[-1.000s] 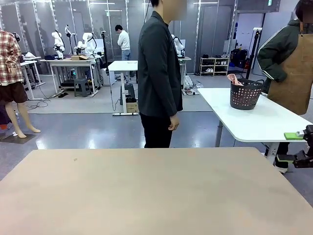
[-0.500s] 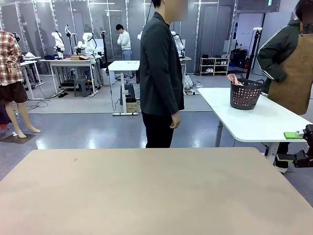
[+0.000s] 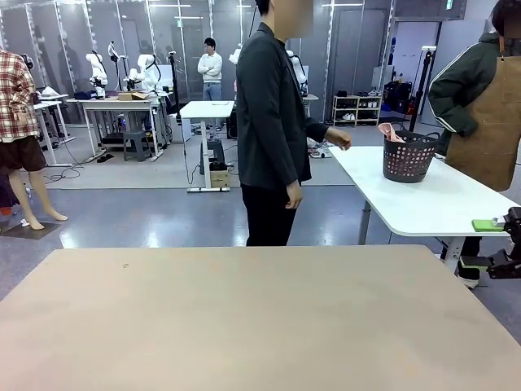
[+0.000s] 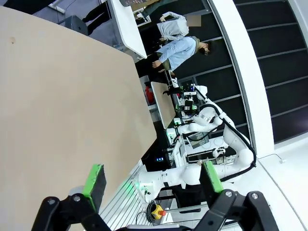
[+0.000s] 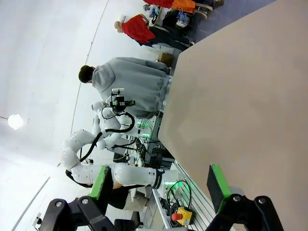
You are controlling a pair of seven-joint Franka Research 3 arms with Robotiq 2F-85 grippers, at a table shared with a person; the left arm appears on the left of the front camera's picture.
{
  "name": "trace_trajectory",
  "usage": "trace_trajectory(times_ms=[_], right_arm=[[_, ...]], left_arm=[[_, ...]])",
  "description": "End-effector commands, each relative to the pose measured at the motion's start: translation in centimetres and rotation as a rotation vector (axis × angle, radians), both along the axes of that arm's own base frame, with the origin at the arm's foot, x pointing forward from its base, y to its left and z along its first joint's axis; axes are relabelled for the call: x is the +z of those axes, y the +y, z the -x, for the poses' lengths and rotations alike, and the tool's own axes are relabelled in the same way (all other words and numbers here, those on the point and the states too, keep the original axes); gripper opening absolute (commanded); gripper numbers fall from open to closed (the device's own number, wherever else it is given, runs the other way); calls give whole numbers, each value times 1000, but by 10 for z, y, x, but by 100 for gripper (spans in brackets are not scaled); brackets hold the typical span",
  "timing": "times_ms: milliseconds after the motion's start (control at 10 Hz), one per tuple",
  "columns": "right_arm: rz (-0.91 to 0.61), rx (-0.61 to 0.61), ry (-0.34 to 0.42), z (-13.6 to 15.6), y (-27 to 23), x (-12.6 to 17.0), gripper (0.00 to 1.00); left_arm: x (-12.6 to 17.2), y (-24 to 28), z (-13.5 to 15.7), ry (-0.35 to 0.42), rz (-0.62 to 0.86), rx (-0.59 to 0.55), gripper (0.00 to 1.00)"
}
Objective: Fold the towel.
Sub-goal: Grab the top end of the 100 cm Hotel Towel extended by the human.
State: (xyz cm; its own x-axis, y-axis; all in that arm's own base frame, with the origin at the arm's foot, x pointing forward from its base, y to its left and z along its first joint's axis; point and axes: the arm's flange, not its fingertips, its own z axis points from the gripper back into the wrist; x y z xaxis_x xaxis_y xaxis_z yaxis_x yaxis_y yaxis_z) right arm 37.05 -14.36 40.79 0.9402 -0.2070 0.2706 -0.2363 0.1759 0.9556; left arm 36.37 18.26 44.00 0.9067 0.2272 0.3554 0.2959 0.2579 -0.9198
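Note:
The towel [image 3: 391,132] is a salmon-pink cloth poking out of the dark basket [image 3: 408,157] on the white table [image 3: 431,199] at the far right; most of it is hidden inside. My right gripper [image 3: 487,244] hangs at the right edge of the front view, beside the beige table [image 3: 244,318], open and holding nothing. In its own wrist view the right gripper [image 5: 159,184] has green pads spread wide over the table edge. The left gripper [image 4: 153,178] is also open and empty, off the side of the beige table [image 4: 57,106].
A person in a dark jacket [image 3: 269,122] stands at the far side of the beige table, one hand [image 3: 339,140] stretched towards the white table. Another person in a brown apron [image 3: 488,106] stands behind the basket.
The person in the dark jacket has shifted slightly right and raised one arm towards the white table. Both grippers have stayed put.

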Motion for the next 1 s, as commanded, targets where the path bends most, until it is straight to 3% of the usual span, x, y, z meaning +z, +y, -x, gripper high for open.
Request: trace_trajectory(times_ms=[0, 100, 300, 500, 800, 900], right_arm=[[-15, -37, 23, -1, -31, -3, 100], [-90, -77, 70, 2, -68, -16, 100], [-125, -194, 96, 12, -117, -37, 100], [-166, -210, 70, 15, -125, -37, 100], [-196, -267, 33, 19, -127, -44, 100], [-167, -234, 73, 22, -131, -43, 100]], left_arm=[[1, 24, 1, 41, -31, 38, 100], [-6, 45, 8, 75, 14, 52, 100], [-11, 69, 15, 72, 93, 70, 100], [2, 76, 16, 48, 115, 78, 100], [-5, 77, 15, 54, 162, 98, 100], [-4, 75, 21, 45, 89, 90, 100]])
